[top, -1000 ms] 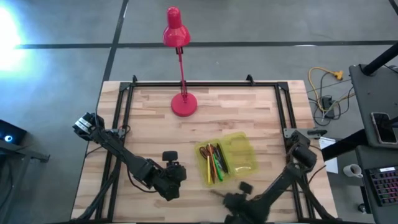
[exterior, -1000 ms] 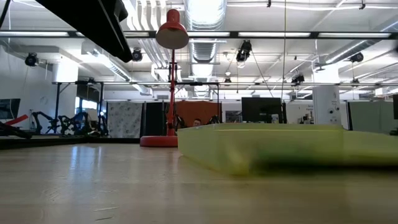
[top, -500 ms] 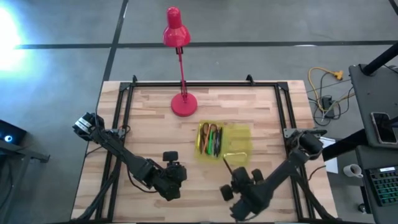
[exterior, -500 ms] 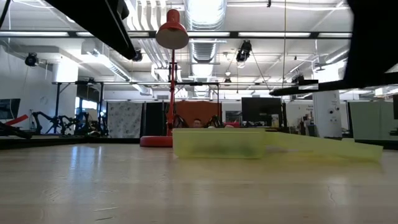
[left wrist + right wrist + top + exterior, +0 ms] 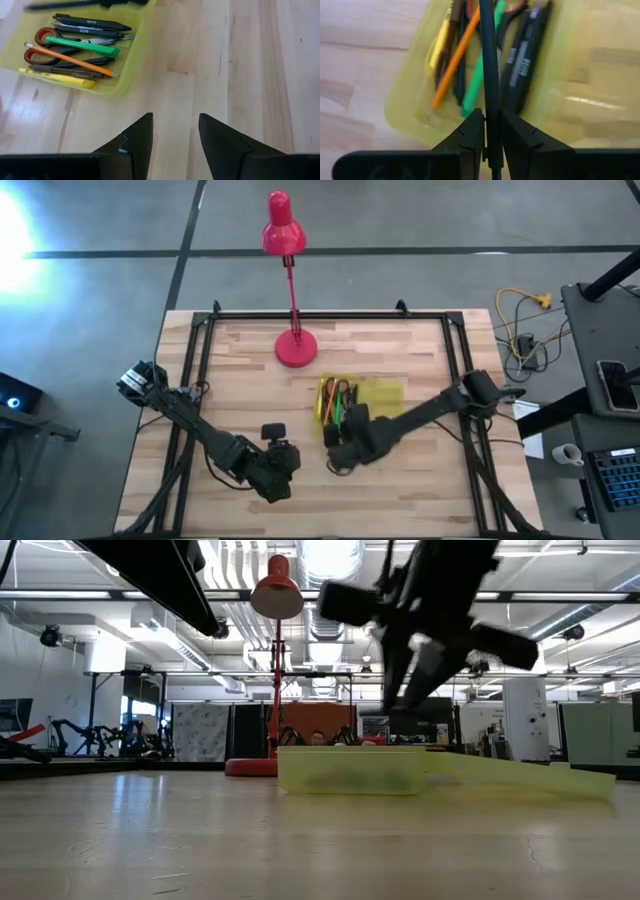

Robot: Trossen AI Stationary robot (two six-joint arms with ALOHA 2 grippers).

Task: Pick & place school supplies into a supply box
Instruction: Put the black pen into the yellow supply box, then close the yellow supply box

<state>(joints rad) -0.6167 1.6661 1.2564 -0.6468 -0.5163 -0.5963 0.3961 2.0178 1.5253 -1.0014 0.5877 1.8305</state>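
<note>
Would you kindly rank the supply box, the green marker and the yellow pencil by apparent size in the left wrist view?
1. Supply box, clearly the largest.
2. Green marker and yellow pencil: they look about equally long, so I would not rank one above the other.

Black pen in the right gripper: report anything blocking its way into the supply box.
Nothing visible blocks it. The right gripper holds the black pen directly above the open supply box, lid folded aside.
</note>
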